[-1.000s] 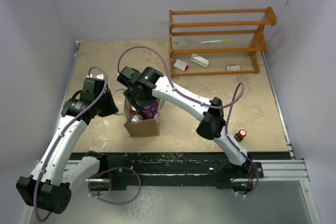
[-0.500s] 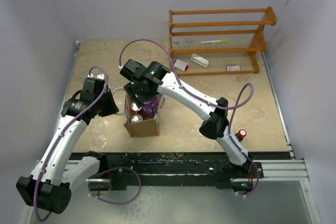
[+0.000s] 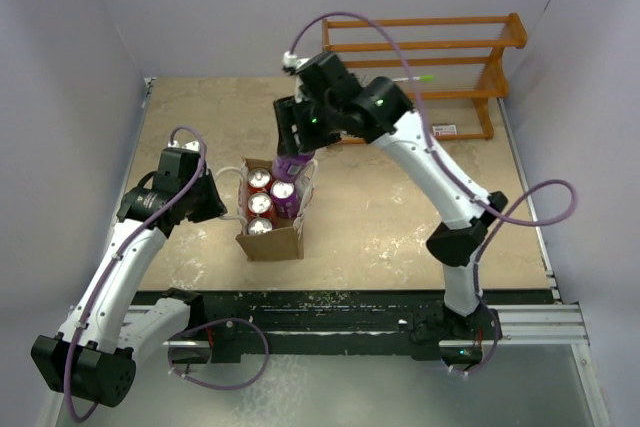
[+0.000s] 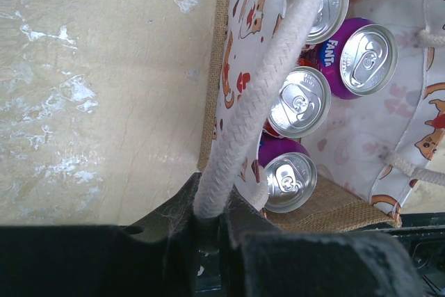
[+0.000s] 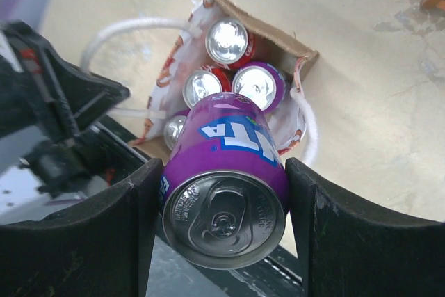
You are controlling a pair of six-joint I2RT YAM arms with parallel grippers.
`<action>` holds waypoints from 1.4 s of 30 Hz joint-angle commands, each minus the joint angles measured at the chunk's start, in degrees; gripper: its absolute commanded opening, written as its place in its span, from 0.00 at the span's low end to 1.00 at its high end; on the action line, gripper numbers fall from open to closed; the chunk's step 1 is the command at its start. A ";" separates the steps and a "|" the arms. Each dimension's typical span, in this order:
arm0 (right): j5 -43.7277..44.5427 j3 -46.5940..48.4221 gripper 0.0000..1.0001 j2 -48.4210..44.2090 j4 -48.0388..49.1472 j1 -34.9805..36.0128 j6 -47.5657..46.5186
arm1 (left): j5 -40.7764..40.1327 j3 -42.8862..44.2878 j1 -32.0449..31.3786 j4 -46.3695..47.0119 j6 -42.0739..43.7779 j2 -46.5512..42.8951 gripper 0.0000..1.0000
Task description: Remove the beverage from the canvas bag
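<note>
The tan canvas bag (image 3: 270,243) stands open on the table, with several cans (image 3: 261,203) inside; it also shows in the left wrist view (image 4: 208,88) and the right wrist view (image 5: 278,41). My right gripper (image 3: 297,150) is shut on a purple Fanta can (image 5: 226,172) and holds it in the air above the bag's far side. My left gripper (image 3: 212,202) is shut on the bag's white rope handle (image 4: 257,95) at the bag's left side.
A wooden rack (image 3: 420,77) stands at the back right with small items on its lower shelf. A small red-topped object (image 3: 460,255) sits near the right arm's base. The dark front rail (image 3: 350,297) runs along the near table edge.
My right gripper has risen out of the bag with the purple can and moved up and back. The left gripper has stayed on the handle.
</note>
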 commanded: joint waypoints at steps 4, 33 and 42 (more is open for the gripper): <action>-15.87 -3.47 0.00 -9.62 11.96 -9.40 9.21 | 1.03 -0.31 0.05 1.44 1.01 0.26 0.16; -3.12 -64.54 0.00 -27.72 25.69 -33.75 -1.02 | 2.22 -0.33 -0.03 1.85 1.80 1.00 0.16; 3.98 -64.78 0.00 -24.69 29.75 -33.75 -3.79 | 2.17 -0.33 -0.04 1.84 1.84 0.82 0.16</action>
